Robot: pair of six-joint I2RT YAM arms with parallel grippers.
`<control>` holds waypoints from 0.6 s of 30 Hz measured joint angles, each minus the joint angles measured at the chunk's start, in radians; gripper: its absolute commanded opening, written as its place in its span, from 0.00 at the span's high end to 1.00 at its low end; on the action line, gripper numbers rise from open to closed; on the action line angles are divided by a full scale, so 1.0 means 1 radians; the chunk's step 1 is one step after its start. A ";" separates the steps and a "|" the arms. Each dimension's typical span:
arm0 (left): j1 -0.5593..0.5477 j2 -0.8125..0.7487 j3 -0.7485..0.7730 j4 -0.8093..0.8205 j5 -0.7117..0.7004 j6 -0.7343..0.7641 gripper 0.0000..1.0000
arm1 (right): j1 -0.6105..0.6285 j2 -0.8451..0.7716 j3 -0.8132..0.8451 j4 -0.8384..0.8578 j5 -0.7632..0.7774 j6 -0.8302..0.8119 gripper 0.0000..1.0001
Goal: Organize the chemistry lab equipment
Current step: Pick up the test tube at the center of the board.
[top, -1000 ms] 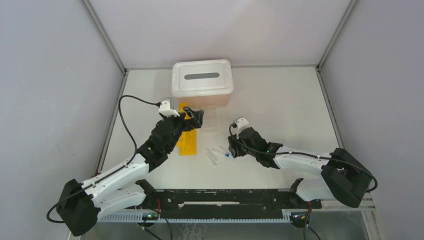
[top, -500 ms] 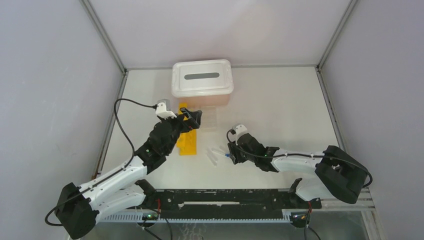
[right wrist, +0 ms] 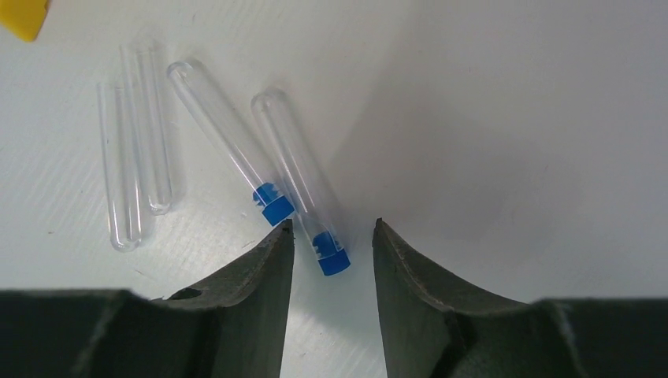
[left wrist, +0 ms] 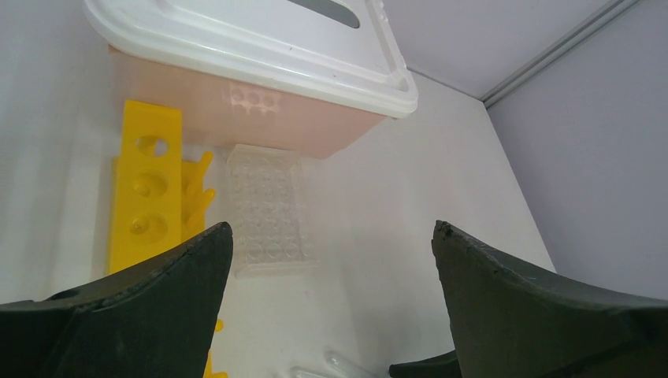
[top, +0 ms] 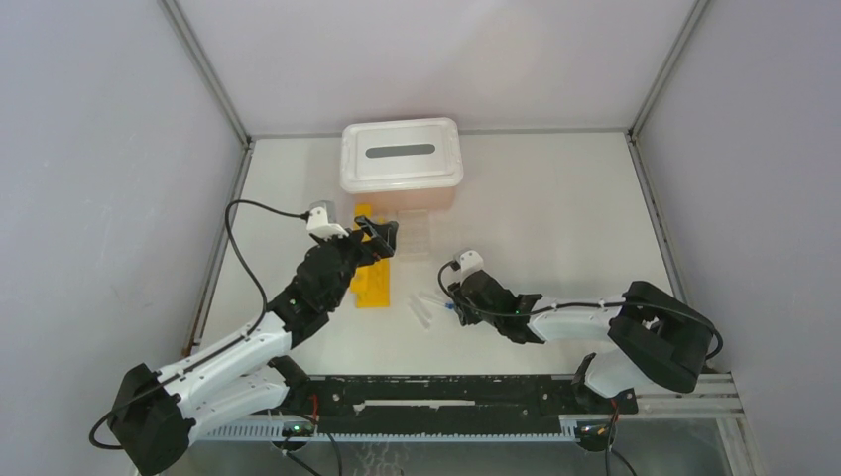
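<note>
Table level: right gripper [right wrist: 332, 228] has its jaws apart, straddling the blue cap of one capped tube [right wrist: 303, 177]; the cap seems loose between them. A second capped tube [right wrist: 228, 142] and two uncapped tubes [right wrist: 134, 157] lie just left. The left gripper [left wrist: 331, 228] hangs spread wide, empty, above the yellow rack [left wrist: 146, 197] and the clear gridded rack [left wrist: 268, 209], both beside the pink bin [left wrist: 276, 118].

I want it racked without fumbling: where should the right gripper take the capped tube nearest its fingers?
Probably at its blue cap, at a slant from above, fingers astride it. The tube lies flat and slanted; its neighbour crowds the body, but the cap end sits clear.
</note>
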State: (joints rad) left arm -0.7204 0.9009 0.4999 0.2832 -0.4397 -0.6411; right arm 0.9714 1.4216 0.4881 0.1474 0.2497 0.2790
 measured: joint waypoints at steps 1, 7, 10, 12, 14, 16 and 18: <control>0.000 0.000 -0.002 0.000 -0.002 -0.002 0.00 | 0.002 0.002 0.002 0.001 0.006 0.000 0.55; 0.000 -0.012 -0.012 0.002 -0.006 -0.009 0.00 | 0.018 0.017 0.010 -0.001 0.039 0.021 0.64; 0.000 -0.019 -0.014 0.006 -0.011 -0.015 0.00 | 0.040 0.027 0.015 0.001 0.061 0.034 0.67; 0.000 -0.022 -0.014 0.006 -0.014 -0.017 0.00 | 0.055 0.034 0.020 0.003 0.070 0.044 0.69; 0.000 -0.025 -0.014 0.006 -0.016 -0.019 0.00 | 0.067 0.037 0.021 0.002 0.078 0.055 0.71; 0.000 -0.030 -0.014 0.006 -0.021 -0.024 0.00 | 0.074 0.036 0.021 -0.001 0.082 0.066 0.73; 0.000 -0.034 -0.014 0.006 -0.022 -0.026 0.00 | 0.078 0.029 0.021 -0.010 0.081 0.072 0.75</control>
State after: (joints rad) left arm -0.7208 0.8673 0.4862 0.2893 -0.4614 -0.6666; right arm 1.0496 1.4509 0.5095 0.1371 0.3309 0.3508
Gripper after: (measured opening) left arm 0.996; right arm 0.274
